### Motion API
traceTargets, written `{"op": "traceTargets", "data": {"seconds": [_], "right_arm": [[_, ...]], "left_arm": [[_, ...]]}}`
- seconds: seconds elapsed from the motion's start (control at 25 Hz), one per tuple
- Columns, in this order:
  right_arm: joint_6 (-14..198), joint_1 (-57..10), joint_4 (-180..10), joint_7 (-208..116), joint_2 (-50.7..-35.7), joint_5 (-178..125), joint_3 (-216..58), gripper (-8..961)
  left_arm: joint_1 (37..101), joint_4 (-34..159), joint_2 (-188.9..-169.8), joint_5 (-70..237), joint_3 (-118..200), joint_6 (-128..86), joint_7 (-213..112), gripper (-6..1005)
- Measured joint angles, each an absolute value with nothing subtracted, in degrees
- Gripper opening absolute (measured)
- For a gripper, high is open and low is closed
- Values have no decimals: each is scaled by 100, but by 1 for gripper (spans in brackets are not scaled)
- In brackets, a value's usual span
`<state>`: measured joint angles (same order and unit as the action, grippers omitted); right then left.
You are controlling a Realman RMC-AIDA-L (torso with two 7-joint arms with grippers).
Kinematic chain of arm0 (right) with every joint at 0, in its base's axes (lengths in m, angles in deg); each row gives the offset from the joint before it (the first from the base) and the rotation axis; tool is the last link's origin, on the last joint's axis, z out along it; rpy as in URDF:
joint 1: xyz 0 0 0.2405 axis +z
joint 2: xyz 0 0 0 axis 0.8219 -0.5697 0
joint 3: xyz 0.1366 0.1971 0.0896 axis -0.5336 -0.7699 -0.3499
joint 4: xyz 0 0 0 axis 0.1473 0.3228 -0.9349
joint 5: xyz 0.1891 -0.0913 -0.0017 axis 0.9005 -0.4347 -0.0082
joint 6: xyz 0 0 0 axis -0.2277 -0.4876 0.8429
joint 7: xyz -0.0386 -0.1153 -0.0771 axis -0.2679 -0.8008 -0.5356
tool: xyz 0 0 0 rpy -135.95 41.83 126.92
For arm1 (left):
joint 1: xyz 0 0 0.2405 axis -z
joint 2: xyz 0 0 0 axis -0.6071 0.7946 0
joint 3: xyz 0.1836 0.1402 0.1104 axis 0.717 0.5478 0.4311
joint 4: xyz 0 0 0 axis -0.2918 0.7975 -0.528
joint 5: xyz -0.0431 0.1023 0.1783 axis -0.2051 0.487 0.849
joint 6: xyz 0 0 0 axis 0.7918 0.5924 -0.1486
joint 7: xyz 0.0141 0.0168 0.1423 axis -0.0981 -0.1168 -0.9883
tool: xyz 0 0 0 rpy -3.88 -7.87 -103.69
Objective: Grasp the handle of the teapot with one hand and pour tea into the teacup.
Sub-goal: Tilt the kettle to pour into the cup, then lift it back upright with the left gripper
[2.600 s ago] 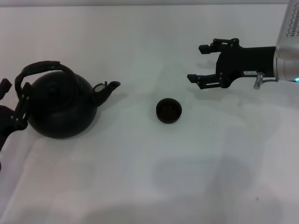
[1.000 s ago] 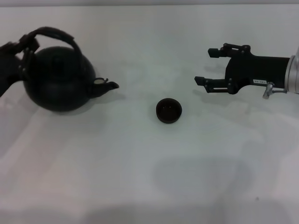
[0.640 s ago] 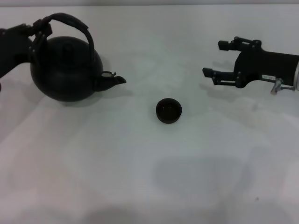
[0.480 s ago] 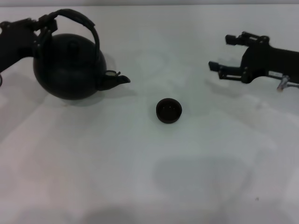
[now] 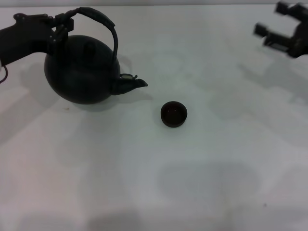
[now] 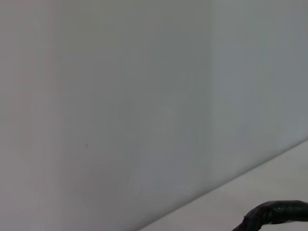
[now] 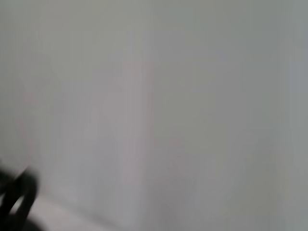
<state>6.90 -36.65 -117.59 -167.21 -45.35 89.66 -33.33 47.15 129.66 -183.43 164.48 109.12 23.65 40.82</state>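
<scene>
Left gripper: the left gripper (image 5: 61, 23) is clamped on the far-left end of the handle (image 5: 98, 17), reaching in from the robot's left.
Teapot: the teapot (image 5: 83, 72) hangs from that hold and looks lifted off the table (image 5: 154, 183); half a second ago it sat further to the left, and before that lower and nearer the robot, so it has been carried up and toward the middle.
Spout: the spout (image 5: 130, 85) points toward the cup and is nearer to it than it was a moment ago, though a clear gap of bare tabletop remains between them.
Teacup: the teacup (image 5: 173, 114) sits upright at the centre of the table, exactly where it has been all along, touched by nothing.
Right gripper: the right gripper (image 5: 280, 21) has drawn back to the far right corner with its fingers spread and nothing in them; earlier it hovered just right of the cup.
Wrist views: the left wrist view shows only a bit of the wrapped handle against a plain wall; the right wrist view shows nothing useful.
Meaning for the task: the grasp and lift look done, and I judge the carry toward the cup is under way.
Still to do: the spout must get above the cup before any tilt; pouring has not begun.
</scene>
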Motion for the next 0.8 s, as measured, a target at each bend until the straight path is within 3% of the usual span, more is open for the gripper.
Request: {"op": "traceTargets", "data": {"seconds": [0.8], "right_arm": [[360,-3701,-11281,-16816,-4528,9156,-4578,859]], "left_arm": [[5059,14746,-18344,19897,11913,2360,7045,147]]}}
